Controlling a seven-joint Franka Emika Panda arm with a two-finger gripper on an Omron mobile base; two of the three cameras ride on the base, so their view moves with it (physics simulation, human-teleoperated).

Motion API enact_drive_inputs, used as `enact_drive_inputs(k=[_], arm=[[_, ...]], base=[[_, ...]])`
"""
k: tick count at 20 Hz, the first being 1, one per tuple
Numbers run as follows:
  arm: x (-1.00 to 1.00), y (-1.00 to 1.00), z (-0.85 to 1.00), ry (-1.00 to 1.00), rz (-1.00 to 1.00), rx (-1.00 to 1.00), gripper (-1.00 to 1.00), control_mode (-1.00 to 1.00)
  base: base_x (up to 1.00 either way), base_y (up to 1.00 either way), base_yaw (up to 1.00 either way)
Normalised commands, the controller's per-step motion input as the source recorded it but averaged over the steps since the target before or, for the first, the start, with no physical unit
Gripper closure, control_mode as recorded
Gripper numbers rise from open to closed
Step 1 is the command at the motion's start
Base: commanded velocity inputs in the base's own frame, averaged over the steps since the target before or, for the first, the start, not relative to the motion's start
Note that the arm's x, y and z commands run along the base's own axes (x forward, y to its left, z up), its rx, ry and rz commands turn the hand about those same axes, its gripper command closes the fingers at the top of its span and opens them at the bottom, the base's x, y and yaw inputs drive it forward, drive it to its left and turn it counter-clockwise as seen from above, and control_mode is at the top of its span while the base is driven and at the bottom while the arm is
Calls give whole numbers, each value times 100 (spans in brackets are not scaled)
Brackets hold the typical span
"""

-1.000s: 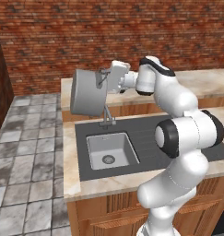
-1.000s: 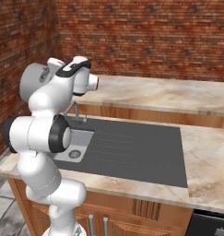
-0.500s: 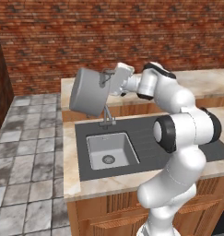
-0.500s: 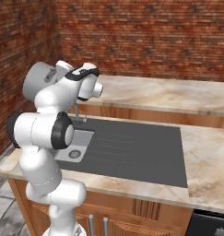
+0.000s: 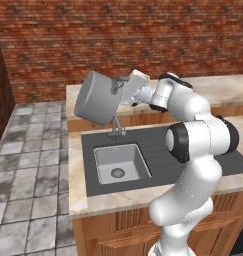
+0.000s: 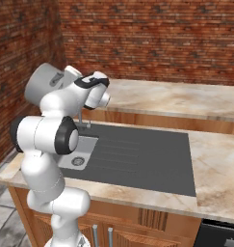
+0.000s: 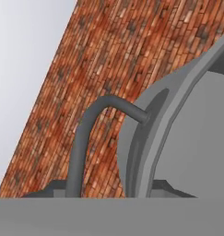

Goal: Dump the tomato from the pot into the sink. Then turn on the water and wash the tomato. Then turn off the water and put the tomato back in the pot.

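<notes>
Grey pot (image 5: 97, 98) tipped over sink (image 5: 121, 163); hand cam: handle (image 7: 92, 133).

pot (image 5: 95, 98) tilted above faucet (image 5: 115, 127); sink (image 5: 121, 163) below

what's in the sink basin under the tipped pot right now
In the left base view the sink shows only its round drain. The back of the basin is in plain view below the faucet and the tilted pot, whose inside faces away.
</notes>
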Motion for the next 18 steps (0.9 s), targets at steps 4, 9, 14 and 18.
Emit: enact_drive_inputs(k=[4,9,14,18], arm=[[0,-18,0,0,0,9,100,-100],[5,-18,0,0,0,6,100,-100],[4,-17,-1,0,0,5,100,-100],[1,-12,-2,2,0,4,100,-100]], base=[[0,0,0],[0,0,0],[0,0,0],[0,0,0]])
